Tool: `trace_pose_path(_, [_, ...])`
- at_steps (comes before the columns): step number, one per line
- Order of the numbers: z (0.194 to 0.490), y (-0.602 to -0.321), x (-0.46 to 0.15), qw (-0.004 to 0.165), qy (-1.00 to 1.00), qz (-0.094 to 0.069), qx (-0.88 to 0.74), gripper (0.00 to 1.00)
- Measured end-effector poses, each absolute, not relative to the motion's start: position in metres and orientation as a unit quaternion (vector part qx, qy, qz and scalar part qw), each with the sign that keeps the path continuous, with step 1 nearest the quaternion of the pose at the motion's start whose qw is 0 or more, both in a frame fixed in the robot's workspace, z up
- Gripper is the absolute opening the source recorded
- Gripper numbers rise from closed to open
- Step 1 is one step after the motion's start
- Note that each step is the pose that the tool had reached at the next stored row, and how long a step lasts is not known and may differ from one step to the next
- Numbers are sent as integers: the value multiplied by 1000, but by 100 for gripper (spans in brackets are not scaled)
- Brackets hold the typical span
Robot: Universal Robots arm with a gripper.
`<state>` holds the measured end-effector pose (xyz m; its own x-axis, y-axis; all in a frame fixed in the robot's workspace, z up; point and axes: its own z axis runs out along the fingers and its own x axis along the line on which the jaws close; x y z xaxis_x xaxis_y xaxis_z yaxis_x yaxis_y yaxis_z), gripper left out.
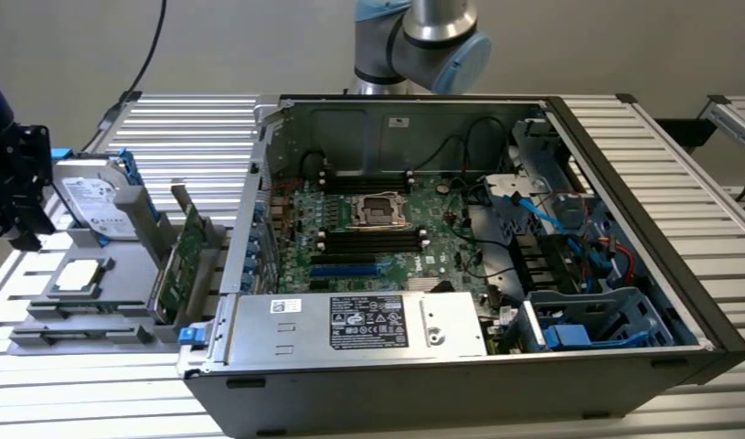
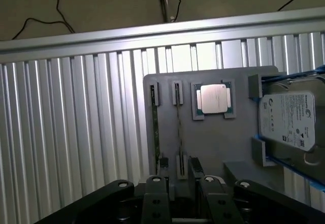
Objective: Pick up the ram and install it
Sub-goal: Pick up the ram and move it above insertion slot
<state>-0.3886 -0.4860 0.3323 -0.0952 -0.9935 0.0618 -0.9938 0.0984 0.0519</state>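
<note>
The ram (image 2: 179, 127) is standing on its thin edge in a slot of the grey holder (image 2: 223, 148). From above it is showing as just a thin line. The bigger green card (image 2: 155, 127) is standing up across one end of the holder. On one side of the ram, a shiny square chip (image 2: 213, 99) is lying flat in its own little pocket. Past the chip, a hard drive (image 2: 287, 120) is sitting at the holder's edge.

The gripper (image 2: 183, 191) is hanging over the holder, near one end of the two card slots. Its jaws are standing open with a gap between them, and they are holding nothing.

The holder is sitting on the silver slatted table (image 1: 164, 128), to the exterior view's left of the open computer case (image 1: 659, 229). Inside the case, a green main board (image 1: 347, 229) is lying flat, and long black memory slots (image 1: 369, 240) are running across its middle. The robot arm (image 1: 421, 37) is reaching up at the far side of the case.
</note>
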Motion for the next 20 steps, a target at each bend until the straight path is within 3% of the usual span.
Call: trace_pose_path(20, [297, -509, -389, 39, -707, -2, 706, 30])
